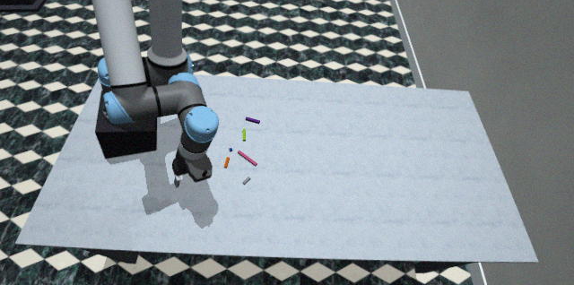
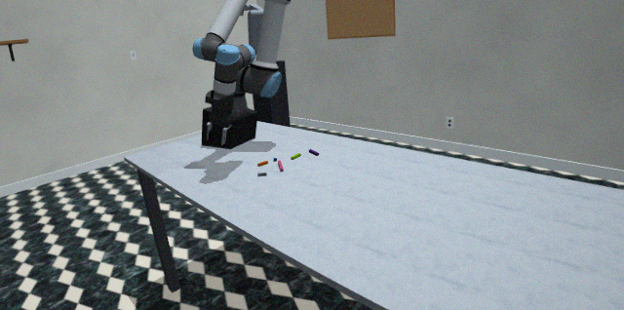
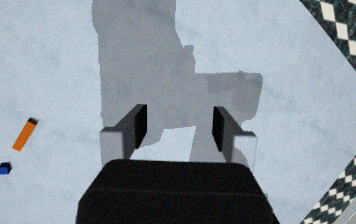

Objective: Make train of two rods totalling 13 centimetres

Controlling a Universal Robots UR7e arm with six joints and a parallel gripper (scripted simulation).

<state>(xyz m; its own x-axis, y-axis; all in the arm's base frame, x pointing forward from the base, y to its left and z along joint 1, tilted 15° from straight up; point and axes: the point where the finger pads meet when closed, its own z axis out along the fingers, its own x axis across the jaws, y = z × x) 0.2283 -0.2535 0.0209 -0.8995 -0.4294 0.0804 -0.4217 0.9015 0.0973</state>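
My gripper (image 2: 216,135) (image 3: 179,119) is open and empty, above the table left of the rods in the top view. An orange rod (image 1: 227,162) (image 2: 262,163) (image 3: 25,134) lies nearest it. A small blue rod (image 1: 230,150) (image 2: 275,159) (image 3: 4,169) lies just behind the orange one. A pink rod (image 1: 247,158) (image 2: 280,166) lies slanted right of both. A grey rod (image 1: 247,180) (image 2: 262,174) lies in front. A lime rod (image 1: 244,134) (image 2: 295,156) and a purple rod (image 1: 253,120) (image 2: 314,152) lie farther back. All lie flat and apart, pointing different ways.
The rods lie on a pale table (image 1: 359,164) (image 2: 414,222). The robot's black base block (image 1: 127,139) stands at its left end in the top view. The arm's shadow falls on the table below the gripper. A table edge and floor show at the right of the wrist view.
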